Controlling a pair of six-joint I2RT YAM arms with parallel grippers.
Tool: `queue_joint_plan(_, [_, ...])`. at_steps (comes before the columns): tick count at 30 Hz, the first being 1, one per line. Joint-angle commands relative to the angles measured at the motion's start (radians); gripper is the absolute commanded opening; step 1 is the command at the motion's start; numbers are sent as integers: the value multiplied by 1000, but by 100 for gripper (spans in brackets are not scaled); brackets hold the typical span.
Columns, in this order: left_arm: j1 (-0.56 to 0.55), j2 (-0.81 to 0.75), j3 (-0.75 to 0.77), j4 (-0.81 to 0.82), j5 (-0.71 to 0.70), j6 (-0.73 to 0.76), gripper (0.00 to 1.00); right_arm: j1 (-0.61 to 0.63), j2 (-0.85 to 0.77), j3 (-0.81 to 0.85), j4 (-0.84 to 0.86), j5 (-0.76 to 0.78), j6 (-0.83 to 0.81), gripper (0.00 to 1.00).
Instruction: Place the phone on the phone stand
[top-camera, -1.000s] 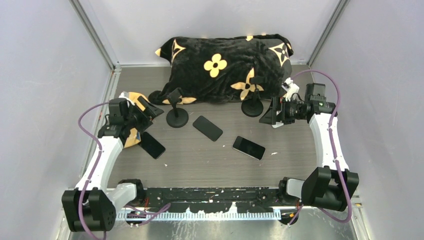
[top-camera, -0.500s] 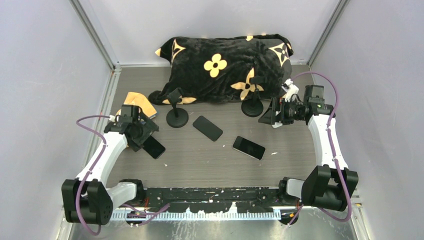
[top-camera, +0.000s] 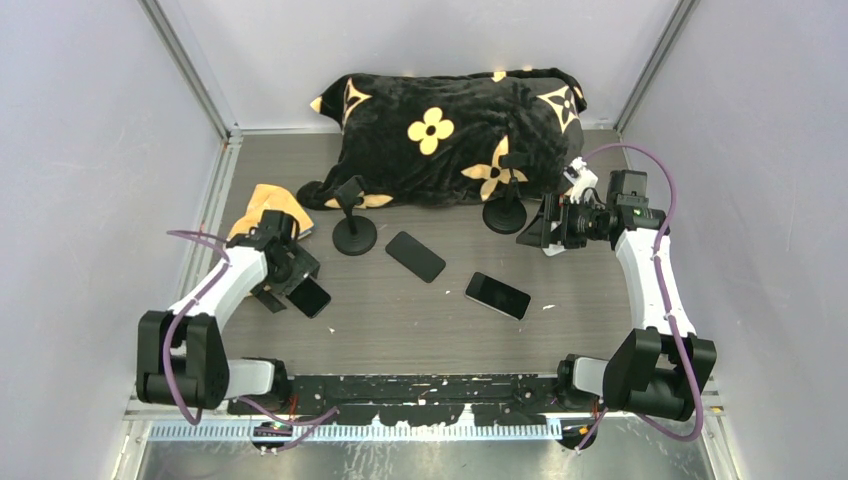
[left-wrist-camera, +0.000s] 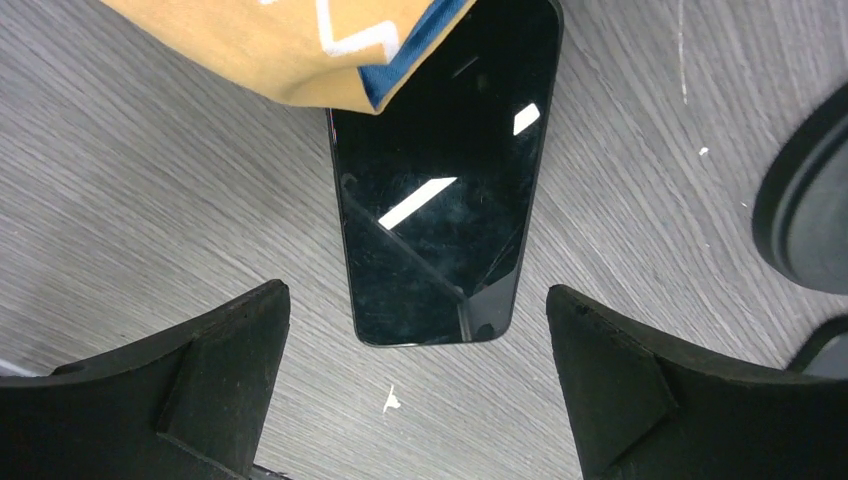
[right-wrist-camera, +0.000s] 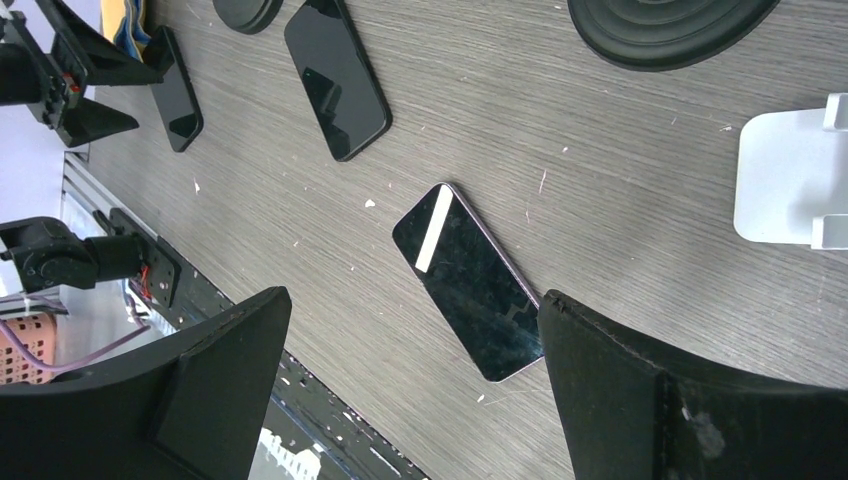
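Across the grey wood-grain table (top-camera: 400, 330), closed in by pale walls (top-camera: 90, 150) and metal corner posts (top-camera: 190, 70), three dark phones lay flat and screen-up, none of them on a stand. A black blanket (top-camera: 450, 130) with yellow flowers was heaped along the far side, and a yellow cloth (top-camera: 265, 203) lay at the far left. Just near of the blanket stood two black stands, the left stand (top-camera: 353, 235) and the right stand (top-camera: 503, 213), both upright and bare. A white stand (right-wrist-camera: 785, 190) stood further right, beside the right wrist. The middle phone (top-camera: 415, 256) lay between the black stands and a little nearer. The right phone (top-camera: 497, 295) lay nearer again, and the left phone (left-wrist-camera: 440, 200) was at the left, well apart from both. In the left wrist view the cloth's edge overlapped one end of that phone. The left arm (top-camera: 215, 300) was folded low, its elbow by the near left corner and its forearm slanting far and right. The left gripper (left-wrist-camera: 413, 300) pointed down with its jaws spread wide to either side of the left phone's near end, gripping nothing. The right arm (top-camera: 650, 280) ran up the right side to a raised wrist. From there the right gripper (right-wrist-camera: 412, 298) turned leftward just right of the right stand, its jaws also wide and empty.
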Motion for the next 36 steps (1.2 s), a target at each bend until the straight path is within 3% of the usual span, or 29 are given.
queue_joint_plan(1, [-4, 63, 24, 66, -12, 14, 99, -4, -5, 0, 34, -14, 14, 100])
queue_joint_plan(16, [-2, 332, 93, 73, -2, 43, 81, -4, -3, -2, 31, -6, 16, 100])
queue_joint_plan(25, [-2, 335, 44, 135, 25, 52, 70, -8, -3, -5, 31, -4, 15, 100])
queue_joint_plan(32, [-29, 311, 24, 174, 67, 90, 42, -10, -1, -11, 39, -24, 25, 100])
queue_joint_plan(36, [-76, 275, 24, 159, 79, 98, 32, -10, -2, -16, 49, -41, 39, 100])
